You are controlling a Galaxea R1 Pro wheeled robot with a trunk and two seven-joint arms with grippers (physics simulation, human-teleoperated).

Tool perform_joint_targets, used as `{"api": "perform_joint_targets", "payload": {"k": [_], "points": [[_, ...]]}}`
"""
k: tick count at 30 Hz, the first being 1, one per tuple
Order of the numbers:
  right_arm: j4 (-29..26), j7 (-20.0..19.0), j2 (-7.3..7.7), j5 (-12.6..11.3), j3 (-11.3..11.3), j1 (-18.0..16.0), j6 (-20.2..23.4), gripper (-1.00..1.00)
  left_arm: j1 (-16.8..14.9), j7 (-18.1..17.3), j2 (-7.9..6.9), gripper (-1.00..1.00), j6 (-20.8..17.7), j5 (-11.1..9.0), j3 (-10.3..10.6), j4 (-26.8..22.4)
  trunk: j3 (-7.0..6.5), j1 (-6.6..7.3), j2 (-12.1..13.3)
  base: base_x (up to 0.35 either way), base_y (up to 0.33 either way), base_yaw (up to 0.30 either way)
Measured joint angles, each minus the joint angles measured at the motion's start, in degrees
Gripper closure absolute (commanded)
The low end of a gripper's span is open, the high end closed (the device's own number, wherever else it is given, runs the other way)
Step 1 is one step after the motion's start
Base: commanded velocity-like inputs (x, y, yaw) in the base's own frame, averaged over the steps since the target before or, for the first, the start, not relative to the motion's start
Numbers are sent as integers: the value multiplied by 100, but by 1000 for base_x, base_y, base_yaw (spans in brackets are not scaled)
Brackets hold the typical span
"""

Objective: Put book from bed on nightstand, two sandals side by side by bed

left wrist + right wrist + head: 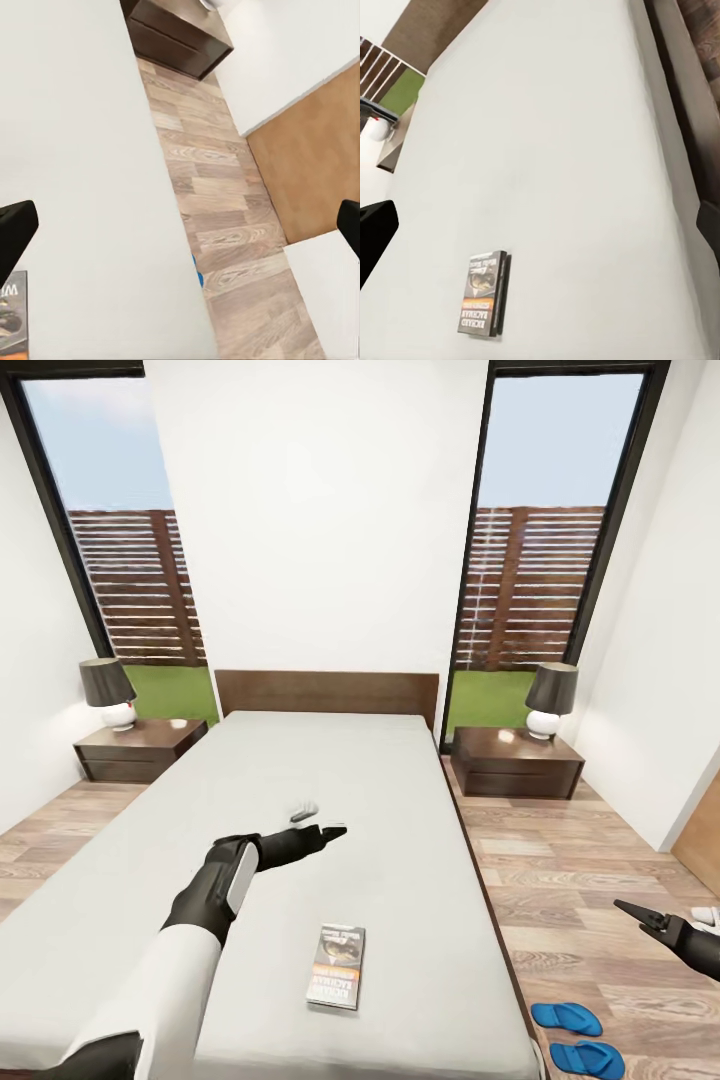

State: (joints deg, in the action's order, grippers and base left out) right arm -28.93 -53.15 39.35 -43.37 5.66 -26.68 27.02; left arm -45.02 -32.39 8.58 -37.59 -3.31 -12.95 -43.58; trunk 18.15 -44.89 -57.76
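Bedroom: white walls, wood-plank floor (560, 880), tall dark-framed windows (530, 530) onto grass and slatted fence. Bed (330, 810) central, grey mattress bare apart from book (337, 965) lying flat near foot end. Nightstand (517, 762) each side of headboard, lamp (551, 700) on each. Two sandals (577, 1036) on floor by bed's right foot corner, near each other. Left gripper (318, 822) above mattress, fingers spread wide, holding nothing. Right gripper (645, 922) over floor, fingers apart, empty.

White lettering on the book (484, 293) cover reads RICHARD BACHMAN.
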Motion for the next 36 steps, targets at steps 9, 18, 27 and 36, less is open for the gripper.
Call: {"api": "perform_joint_targets", "payload": {"k": [9,18,27,36], "points": [[-1,2,-24,4,2,0,2,-100,-2,465,13,-100,-1098,24,15,3,0,0,0,0,0,0],[-1,-4,-25,4,2,0,3,-100,-2,601,-6,-100,-1215,-2,13,10,0,0,0,0,0,0],[-1,-5,-26,4,-4,0,3,-100,-2,601,14,-100,-1210,-7,7,11,0,0,0,0,0,0],[-1,-4,-60,2,-6,0,4,-100,-2,604,65,-100,-1196,-13,21,44,0,0,0,0,0,0]]}}
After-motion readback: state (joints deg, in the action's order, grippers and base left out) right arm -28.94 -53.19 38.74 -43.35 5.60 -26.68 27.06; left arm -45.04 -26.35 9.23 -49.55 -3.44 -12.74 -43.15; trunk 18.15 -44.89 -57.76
